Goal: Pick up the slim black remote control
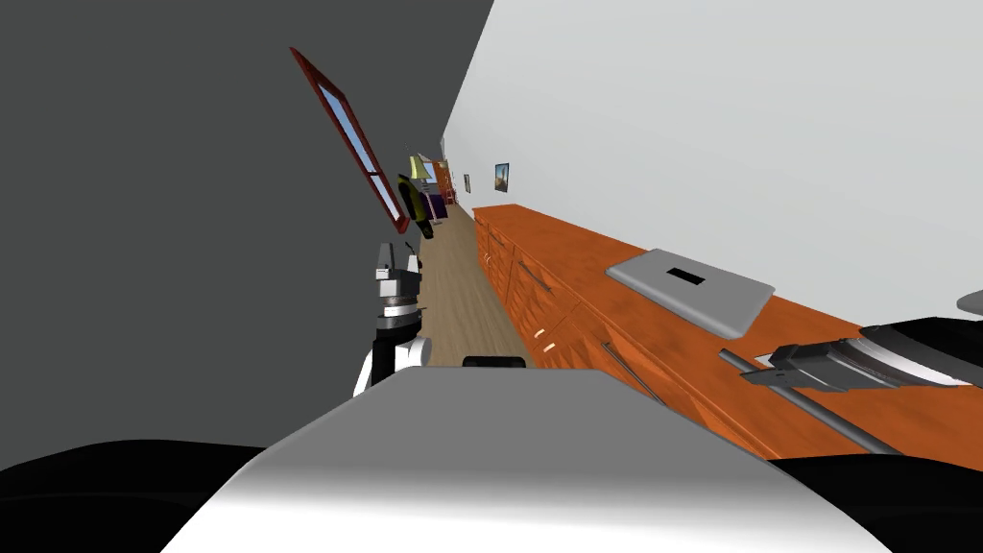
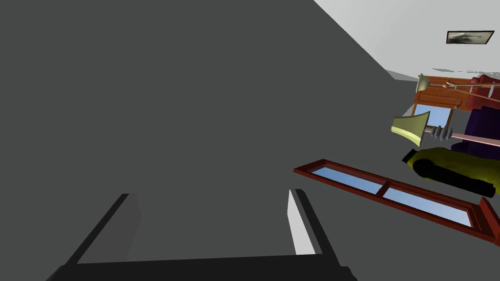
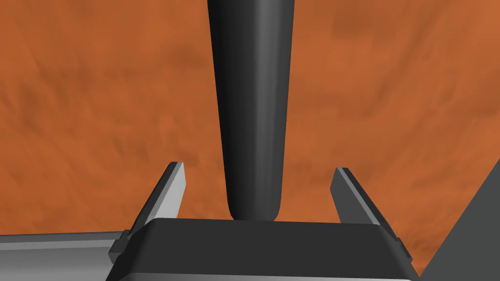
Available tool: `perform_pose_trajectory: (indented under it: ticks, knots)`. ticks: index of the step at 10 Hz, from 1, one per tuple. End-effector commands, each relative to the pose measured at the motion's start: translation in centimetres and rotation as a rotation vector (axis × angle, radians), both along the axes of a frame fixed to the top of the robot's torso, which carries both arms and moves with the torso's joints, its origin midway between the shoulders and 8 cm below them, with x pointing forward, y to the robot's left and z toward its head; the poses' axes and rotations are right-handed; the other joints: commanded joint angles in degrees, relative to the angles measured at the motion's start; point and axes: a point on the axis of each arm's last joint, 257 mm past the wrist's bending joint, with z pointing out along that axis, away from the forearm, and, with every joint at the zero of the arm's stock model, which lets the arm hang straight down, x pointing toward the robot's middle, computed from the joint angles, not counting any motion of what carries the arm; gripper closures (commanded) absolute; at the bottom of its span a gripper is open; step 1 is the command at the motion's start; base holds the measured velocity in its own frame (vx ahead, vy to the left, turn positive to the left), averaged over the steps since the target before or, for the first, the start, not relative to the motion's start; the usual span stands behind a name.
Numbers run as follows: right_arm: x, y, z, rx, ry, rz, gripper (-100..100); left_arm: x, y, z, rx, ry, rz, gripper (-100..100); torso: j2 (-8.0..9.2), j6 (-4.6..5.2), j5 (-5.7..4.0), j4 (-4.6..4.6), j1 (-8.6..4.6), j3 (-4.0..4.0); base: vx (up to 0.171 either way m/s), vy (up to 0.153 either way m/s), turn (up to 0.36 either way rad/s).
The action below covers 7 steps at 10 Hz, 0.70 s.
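Observation:
The slim dark remote control (image 3: 251, 112) lies on the orange-brown top of a long sideboard (image 3: 97, 97). In the right wrist view it runs straight out from the gripper body, between the fingers. My right gripper (image 3: 259, 166) is open, one finger on each side of the remote with a gap to each. The head view has the remote (image 1: 845, 422) as a thin grey bar under my right gripper (image 1: 768, 370). Raised beside a dark grey wall, my left gripper (image 1: 398, 259) is open (image 2: 212, 192) with nothing in it.
A flat grey box with a black slot (image 1: 691, 288) rests on the sideboard (image 1: 595, 259), farther along than the remote. Drawers with handles (image 1: 538, 298) face a narrow floor strip (image 1: 461, 288). A red-framed window (image 1: 355, 144) is in the dark wall.

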Motion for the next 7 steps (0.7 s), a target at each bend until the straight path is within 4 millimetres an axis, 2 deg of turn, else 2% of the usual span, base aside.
perform_pose_trajectory:
  ticks: [1, 2, 3, 7]
  knots:
    - [-0.50, -0.36, -0.48, -0.002, -0.002, -0.047, -100, 0.00, 0.00, 0.00, 0.000, 0.000, 0.000, 0, 0.00, 0.00, 0.00, 0.00, 0.00, 0.00, -0.177, -0.016, 0.312]
    - [-0.33, -0.27, -0.33, -0.002, -0.002, -0.028, -100, 0.00, 0.00, 0.00, 0.000, 0.000, 0.000, 0, 0.03, 0.04, 0.00, 0.01, -0.03, 0.02, -0.077, -0.011, 0.048]
    - [-0.34, -0.30, -0.35, -0.002, -0.002, -0.033, 100, 0.00, 0.01, -0.01, 0.000, 0.000, 0.000, 0, -0.21, 0.11, 0.00, -0.02, -0.03, -0.10, -0.013, -0.002, -0.012]
    - [-0.31, -0.32, -0.32, -0.003, -0.003, -0.030, 100, -0.01, 0.01, -0.01, 0.000, 0.000, 0.000, 0, -0.60, 0.11, -0.01, -0.13, 0.01, -0.34, -0.001, -0.001, 0.001]
